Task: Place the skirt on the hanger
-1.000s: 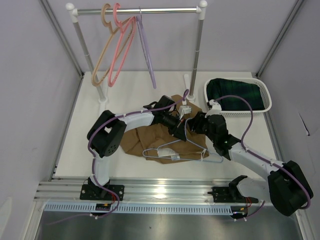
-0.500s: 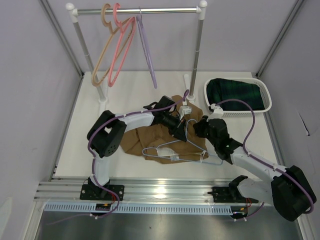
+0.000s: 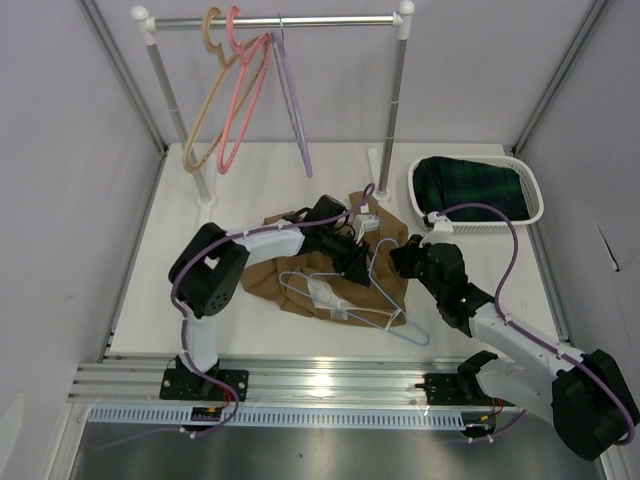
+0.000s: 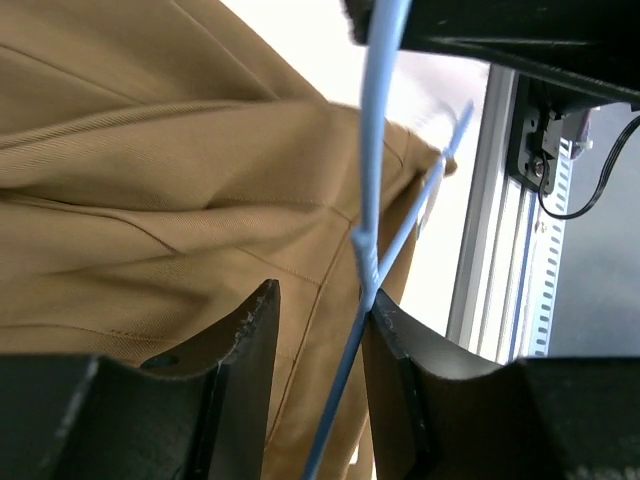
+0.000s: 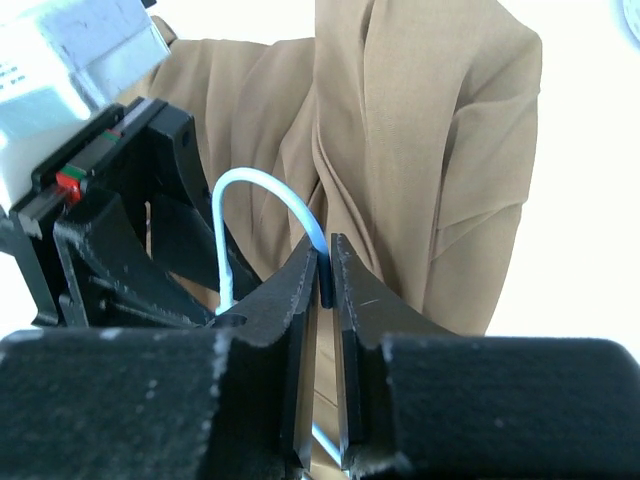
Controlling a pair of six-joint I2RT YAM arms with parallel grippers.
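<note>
The tan-brown skirt (image 3: pixel 270 278) lies crumpled mid-table, and it fills the left wrist view (image 4: pixel 150 200) and the right wrist view (image 5: pixel 440 150). The pale blue hanger (image 3: pixel 383 285) rests on it, hook pointing away from the arm bases. My right gripper (image 3: pixel 399 260) is shut on the hook (image 5: pixel 322 245), the thin curve pinched at its fingertips (image 5: pixel 325 268). My left gripper (image 3: pixel 356 264) stands open around the hanger's neck (image 4: pixel 366 255), which leans against one finger (image 4: pixel 385 340); the other finger is apart from it.
A clothes rail (image 3: pixel 270 20) spans the back with a tan hanger (image 3: pixel 205 110), a pink hanger (image 3: pixel 240 105) and a lavender one (image 3: pixel 295 110). Its right post (image 3: pixel 394 110) stands close behind the skirt. A white basket (image 3: pixel 530 195) holds dark green plaid cloth (image 3: pixel 475 190).
My right gripper closed on the hanger's hook while my left gripper opened off the neck. The hanger swung, its wide end sliding toward the left, and the skirt shifted a little left.
</note>
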